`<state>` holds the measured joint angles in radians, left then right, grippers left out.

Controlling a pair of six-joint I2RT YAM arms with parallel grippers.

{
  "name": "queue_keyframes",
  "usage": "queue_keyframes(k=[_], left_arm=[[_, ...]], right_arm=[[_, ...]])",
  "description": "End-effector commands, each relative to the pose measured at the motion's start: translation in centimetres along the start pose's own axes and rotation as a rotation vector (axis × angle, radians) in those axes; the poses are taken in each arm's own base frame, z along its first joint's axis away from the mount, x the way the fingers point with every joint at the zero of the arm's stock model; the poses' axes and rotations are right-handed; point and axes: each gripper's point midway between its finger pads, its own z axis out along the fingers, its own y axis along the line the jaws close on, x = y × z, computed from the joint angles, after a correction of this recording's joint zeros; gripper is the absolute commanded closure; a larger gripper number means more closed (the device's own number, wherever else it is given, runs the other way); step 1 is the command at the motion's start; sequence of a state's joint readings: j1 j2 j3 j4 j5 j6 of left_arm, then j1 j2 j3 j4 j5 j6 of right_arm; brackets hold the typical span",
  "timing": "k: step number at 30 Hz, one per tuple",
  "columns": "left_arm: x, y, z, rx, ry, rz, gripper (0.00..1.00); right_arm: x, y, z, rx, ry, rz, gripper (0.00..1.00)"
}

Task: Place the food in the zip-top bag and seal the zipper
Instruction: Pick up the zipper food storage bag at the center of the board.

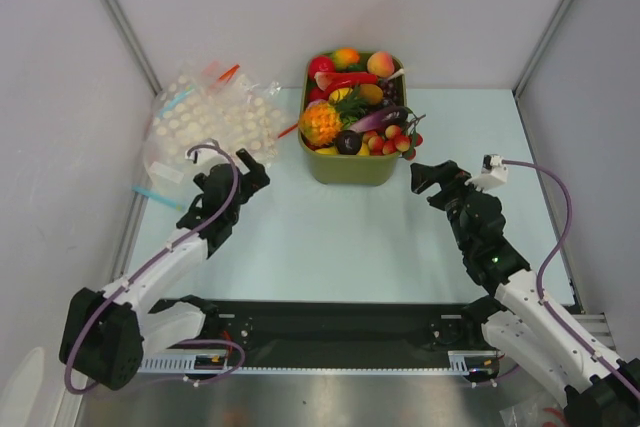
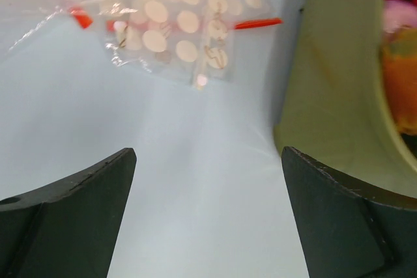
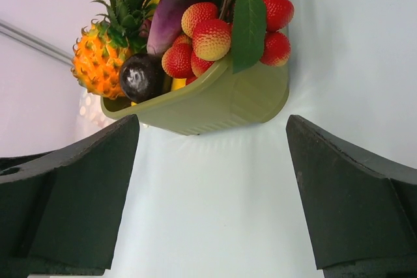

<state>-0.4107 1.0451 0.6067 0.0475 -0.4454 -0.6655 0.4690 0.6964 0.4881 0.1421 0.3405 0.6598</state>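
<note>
From above, the food (image 1: 352, 112) sits heaped in the green tub (image 1: 350, 169). The left gripper (image 1: 250, 169) hangs just left of the tub, jaws wide and empty, its arm stretched forward low over the table (image 1: 330, 242); the right gripper (image 1: 420, 179) hangs just right of the tub, equally wide and empty, elbow bent, wrist turned in toward the tub. The heap of dotted bags (image 1: 215, 117) lies left of the tub; I cannot pick out the plain zip-top bag among them, so I'd say the left arm risks seizing a wrong bag, or several thin sheets at once.

Left wrist view: the spread fingers frame bare table; the dotted bags lie beyond, and the tub's wall is close by one finger, so a careless reach could shove the tub.

Right wrist view: the pineapple (image 3: 98, 63), a dark purple piece (image 3: 140, 77) and red berries (image 3: 195, 40) crowd the tub's near rim; glossy and rounded, they could slip from the jaws or drag neighbours over the edge.
</note>
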Motion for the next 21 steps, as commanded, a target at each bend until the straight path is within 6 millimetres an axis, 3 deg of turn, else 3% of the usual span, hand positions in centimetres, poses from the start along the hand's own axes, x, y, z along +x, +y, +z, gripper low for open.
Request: queue_keyframes(k=[1,6,7,14,19,21], left_arm=[[-0.7,0.7,1.5,-0.059,0.004,-0.069,0.01],[0.3,3.1,3.9,-0.14,0.0,-0.14,0.04],[1.3,4.1,4.6,-0.176,0.017,-0.168,0.05],[1.5,7.3,8.2,-0.297,0.004,-0.273,0.12],[-0.5,6.8,10.2,-0.3,-0.005,-0.248,0.13],[-0.3,6.5,10.8,-0.298,0.017,-0.238,0.13]], right_arm=[[-1.0,0.9,0.1,-0.035,-0.033,0.005,0.0],[-0.8,0.8,0.3,-0.03,-0.032,-0.002,0.0],[-0.8,0.9,0.4,-0.033,-0.031,0.005,0.0],[-0.4,1.0,0.4,-0.042,-0.014,0.014,0.0],[-0.4,1.2,0.4,-0.05,-0.008,0.027,0.0],[-0.4,1.3,0.4,-0.055,-0.009,0.033,0.0]])
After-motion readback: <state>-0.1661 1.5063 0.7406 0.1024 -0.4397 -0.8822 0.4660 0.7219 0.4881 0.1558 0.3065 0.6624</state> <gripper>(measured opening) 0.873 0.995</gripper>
